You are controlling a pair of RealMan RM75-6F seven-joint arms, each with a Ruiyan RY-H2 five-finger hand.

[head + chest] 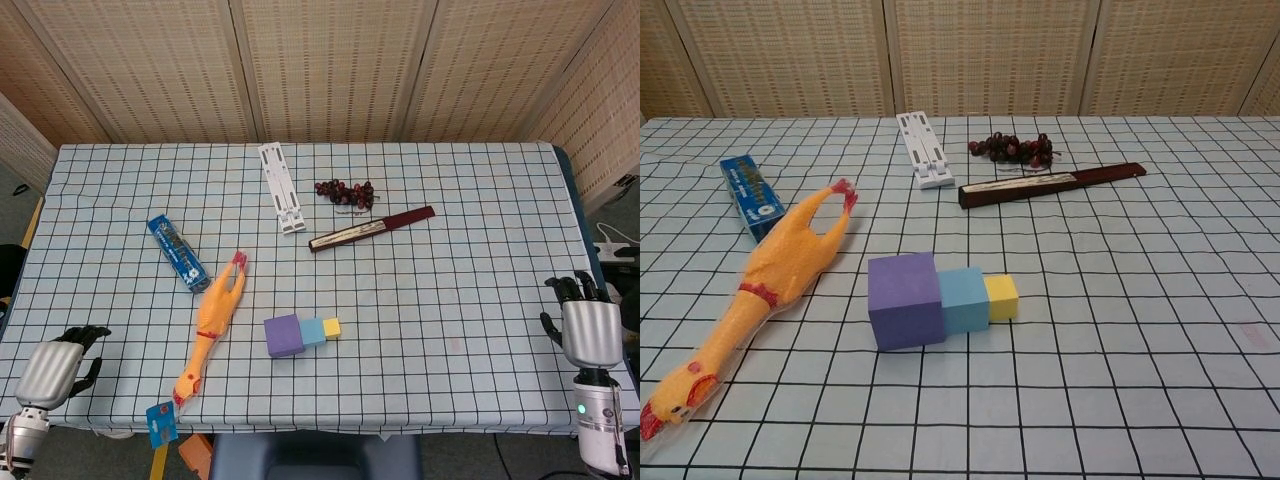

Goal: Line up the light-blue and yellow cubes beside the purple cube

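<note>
The purple cube (284, 335) sits near the front middle of the checked table. The light-blue cube (313, 331) touches its right side, and the small yellow cube (332, 327) touches the light-blue one, so the three form one row. The chest view shows the same row: purple cube (904, 299), light-blue cube (963, 298), yellow cube (1001, 296). My left hand (55, 368) hangs off the table's front left corner, holding nothing, fingers loosely bent. My right hand (586, 330) is above the table's right edge, also holding nothing. Neither hand shows in the chest view.
A rubber chicken (213, 323) lies left of the cubes, with a blue box (177, 251) beyond it. Farther back are a white stand (281, 186), dark grapes (344, 191) and a dark red folded fan (371, 228). A blue-orange tag (162, 423) hangs at the front edge.
</note>
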